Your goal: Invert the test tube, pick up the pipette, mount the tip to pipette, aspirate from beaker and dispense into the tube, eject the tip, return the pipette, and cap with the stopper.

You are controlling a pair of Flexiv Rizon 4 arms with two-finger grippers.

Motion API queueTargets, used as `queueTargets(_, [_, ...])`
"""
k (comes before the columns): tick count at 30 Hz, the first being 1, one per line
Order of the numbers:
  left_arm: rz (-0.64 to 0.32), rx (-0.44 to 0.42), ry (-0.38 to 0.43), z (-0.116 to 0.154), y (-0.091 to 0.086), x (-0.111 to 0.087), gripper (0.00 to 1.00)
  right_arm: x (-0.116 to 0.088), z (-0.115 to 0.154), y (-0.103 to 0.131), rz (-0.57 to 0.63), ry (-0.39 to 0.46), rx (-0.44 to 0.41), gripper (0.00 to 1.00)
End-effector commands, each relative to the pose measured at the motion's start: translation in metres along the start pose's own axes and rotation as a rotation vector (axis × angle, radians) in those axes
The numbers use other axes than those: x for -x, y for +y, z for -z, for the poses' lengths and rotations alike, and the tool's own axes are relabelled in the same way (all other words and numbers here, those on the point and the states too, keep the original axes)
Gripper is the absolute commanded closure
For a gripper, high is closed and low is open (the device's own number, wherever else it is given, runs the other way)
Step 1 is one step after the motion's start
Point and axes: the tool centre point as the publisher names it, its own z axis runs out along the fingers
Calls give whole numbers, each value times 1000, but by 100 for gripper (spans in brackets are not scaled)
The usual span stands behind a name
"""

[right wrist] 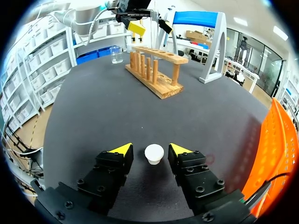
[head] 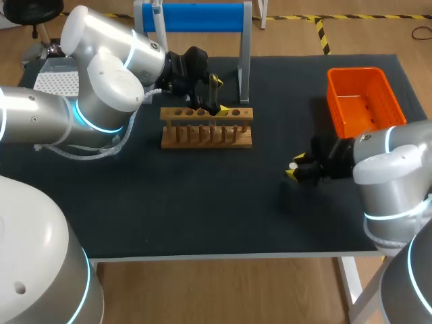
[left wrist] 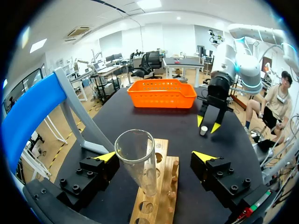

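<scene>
While my left hand (left wrist: 155,156) hangs over the wooden rack (head: 206,136), its fingers are released, set wide on either side of the glass test tube (left wrist: 136,158) (mouth up, seated in the rack). Farther right, my right hand (right wrist: 150,148) is likewise released, and the white stopper (right wrist: 154,154) sits on the table (head: 202,216) between its fingers, touching neither.

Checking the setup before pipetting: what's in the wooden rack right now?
One glass test tube stands mouth-up in a hole of the wooden rack, between the left gripper's open fingers. Its lower end is hidden inside the rack.
</scene>
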Motion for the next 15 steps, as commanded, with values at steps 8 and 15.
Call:
queueTargets(8, [0, 3, 3, -1, 0, 1, 0, 1, -2, 0, -1, 1, -7, 52])
queueTargets(15, [0, 3, 3, -1, 0, 1, 0, 1, -3, 0, -1, 1, -7, 53])
